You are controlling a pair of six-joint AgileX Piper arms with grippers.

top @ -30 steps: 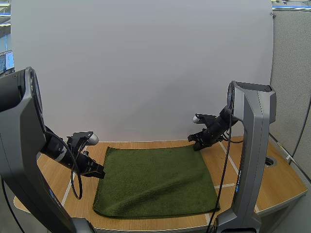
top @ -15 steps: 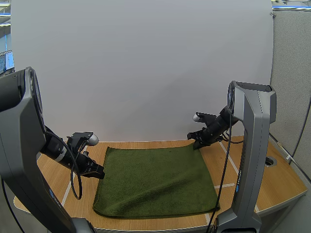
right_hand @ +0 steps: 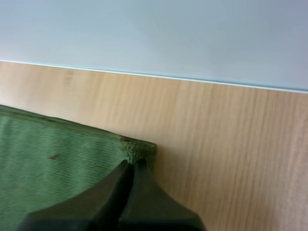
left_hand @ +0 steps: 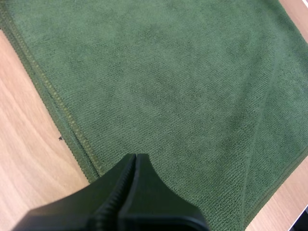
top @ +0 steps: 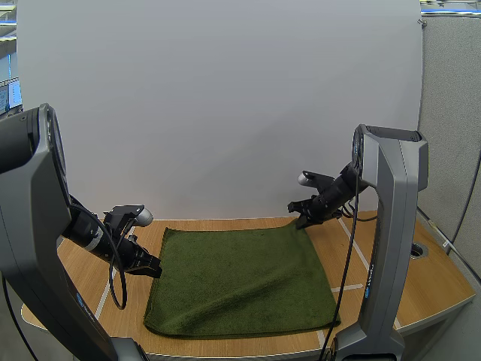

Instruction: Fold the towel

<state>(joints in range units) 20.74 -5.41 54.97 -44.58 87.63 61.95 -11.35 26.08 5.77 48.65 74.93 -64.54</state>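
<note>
Towel (top: 240, 278) on table (top: 440, 282), right fingers (right_hand: 110, 197) pinching corner, left fingers (left_hand: 159, 197) closed at hem

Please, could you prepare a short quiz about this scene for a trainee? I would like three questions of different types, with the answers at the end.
1. True or false: the green towel hangs in the air between the two grippers.
2. Which part of the towel is the right gripper at? A) the near left corner B) the far right corner C) the middle
3. Fill the gap: the left gripper, fingers together, is at the towel's ____ edge.

Key: 1 false, it lies spread on the wooden table. 2 B, and the corner is puckered at the shut fingertips. 3 left.
</note>
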